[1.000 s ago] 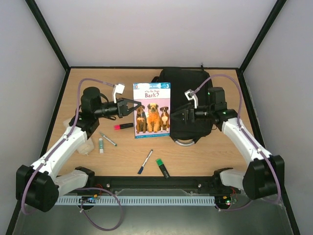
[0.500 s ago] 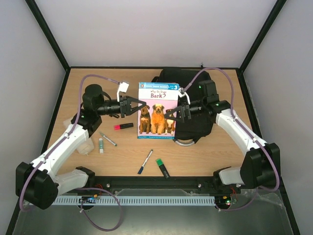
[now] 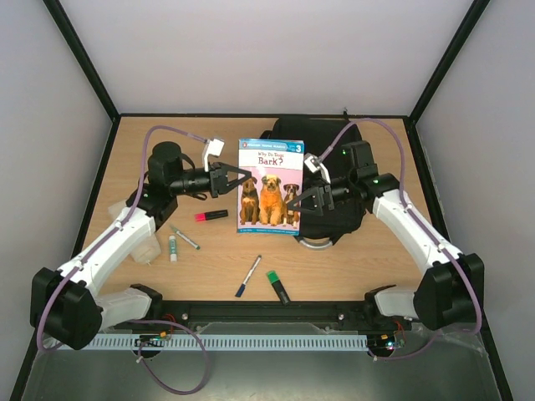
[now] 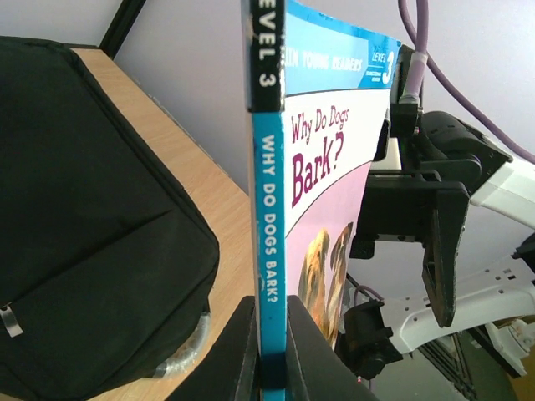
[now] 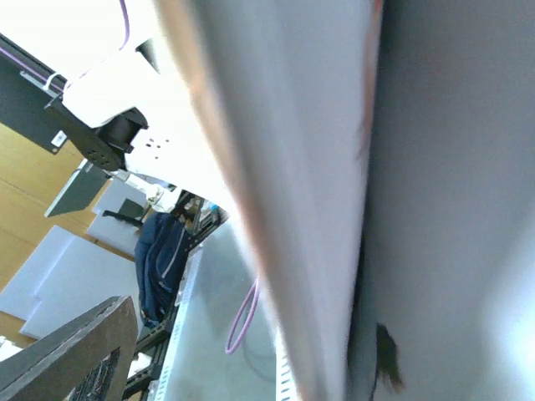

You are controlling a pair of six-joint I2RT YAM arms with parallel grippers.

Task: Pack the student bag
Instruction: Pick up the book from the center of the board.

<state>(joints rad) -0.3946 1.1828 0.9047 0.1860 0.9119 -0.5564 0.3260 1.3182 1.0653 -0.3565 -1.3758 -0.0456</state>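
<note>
The student bag [image 3: 334, 171] is a black backpack lying flat at the back right of the table, its silvery handle [image 3: 313, 243] towards me. It also shows in the left wrist view [image 4: 84, 209]. My left gripper [image 3: 238, 178] is shut on the spine of the "Why Do Dogs Bark?" book [image 3: 270, 185] and holds it upright above the table, partly in front of the bag. The left wrist view shows the blue spine [image 4: 269, 251] pinched between the jaws. My right gripper [image 3: 308, 198] is at the book's right edge, its jaws apart. The right wrist view is filled by the blurred book edge [image 5: 292, 209].
On the table lie a pink highlighter [image 3: 211, 215], a grey pen [image 3: 185, 237], a glue stick [image 3: 173, 247], a blue pen [image 3: 248, 276] and a green marker [image 3: 278, 286]. A clear plastic item [image 3: 149, 248] lies under the left arm.
My left gripper has carried the book a little to the right. My right gripper has stayed at the book's right edge.
</note>
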